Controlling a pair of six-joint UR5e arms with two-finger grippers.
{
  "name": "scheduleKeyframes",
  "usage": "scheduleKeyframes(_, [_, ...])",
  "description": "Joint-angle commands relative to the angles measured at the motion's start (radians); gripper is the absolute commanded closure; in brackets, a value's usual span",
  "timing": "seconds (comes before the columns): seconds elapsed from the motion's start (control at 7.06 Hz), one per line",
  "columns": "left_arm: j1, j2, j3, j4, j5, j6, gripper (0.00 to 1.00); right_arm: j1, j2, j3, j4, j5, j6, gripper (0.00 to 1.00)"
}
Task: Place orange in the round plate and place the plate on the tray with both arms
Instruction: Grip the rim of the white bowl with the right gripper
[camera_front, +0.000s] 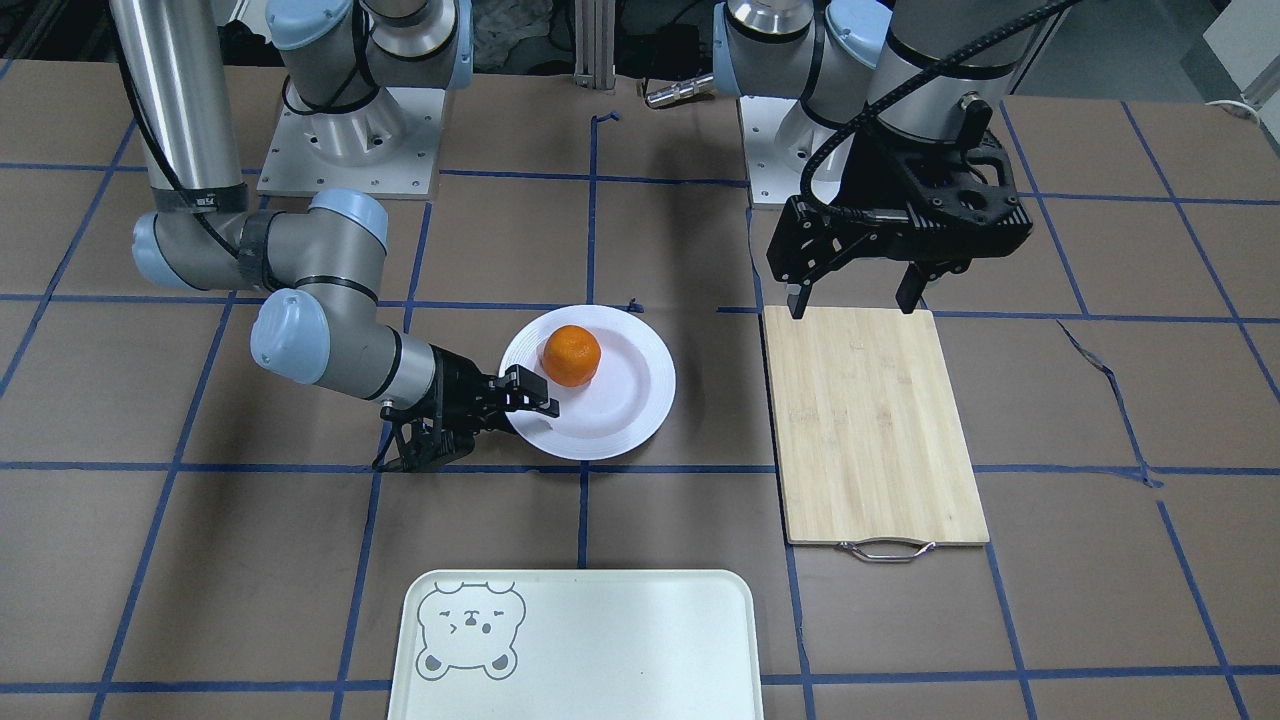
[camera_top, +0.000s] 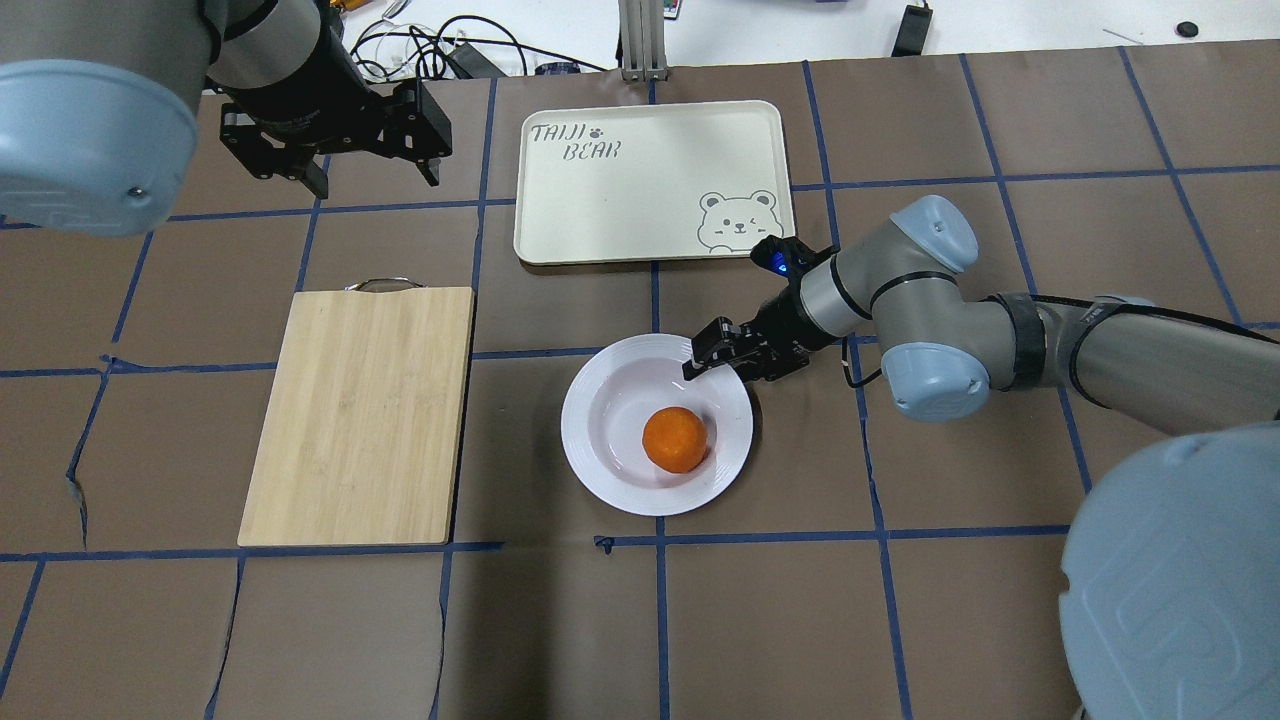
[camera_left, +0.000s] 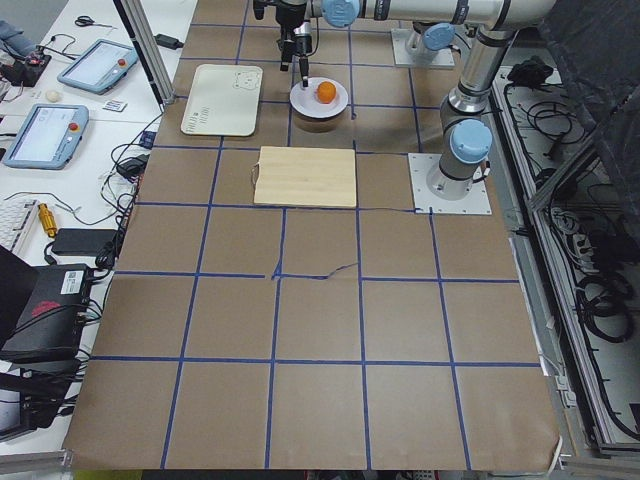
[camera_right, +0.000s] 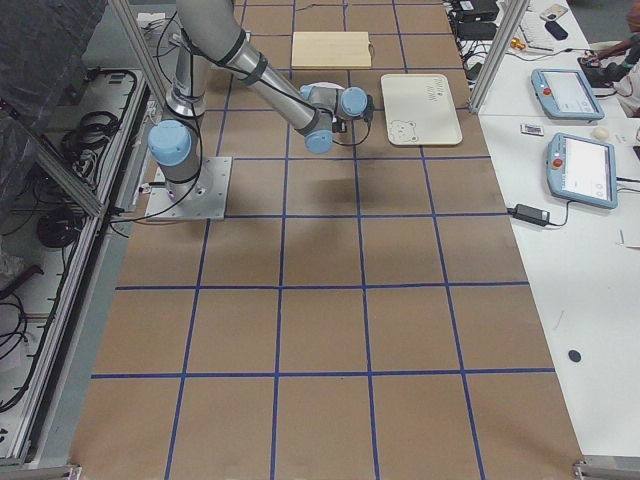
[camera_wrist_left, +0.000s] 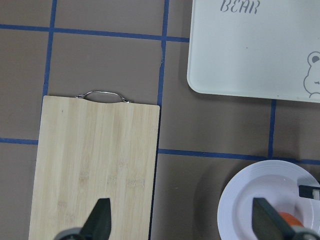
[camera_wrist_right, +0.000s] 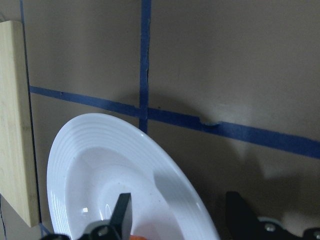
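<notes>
Orange (camera_front: 572, 355): seated in the well of the round plate (camera_front: 630, 400), off-centre toward the robot. Plate flat on the bench (camera_front: 1100, 560), well apart from the tray (camera_front: 620, 640). Right gripper (camera_front: 538, 400): low at the plate's rim, jaws parted astride it, one finger over the well, one outside. Left gripper (camera_front: 853, 302): raised near the cutting board (camera_front: 870, 430), jaws wide, empty.

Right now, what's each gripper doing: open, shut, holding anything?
Left gripper: open, holding nothing.
Right gripper: open, jaws on either side of the round plate rim, not clamped.
</notes>
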Motion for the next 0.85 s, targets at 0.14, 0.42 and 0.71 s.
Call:
scheduleKeyframes(0.14, [0.000, 0.001, 0.000, 0.000, 0.001, 0.000, 0.00, 0.012, 0.003, 0.006, 0.001, -0.005, -0.002, 0.41])
scheduleKeyframes(0.42, [0.000, 0.001, 0.000, 0.000, 0.001, 0.000, 0.00, 0.012, 0.005, 0.023, -0.006, -0.003, -0.004, 0.81])
scheduleKeyframes(0.71, [0.000, 0.001, -0.001, 0.000, 0.003, 0.000, 0.00, 0.012, 0.005, 0.017, -0.010, -0.003, -0.023, 1.00])
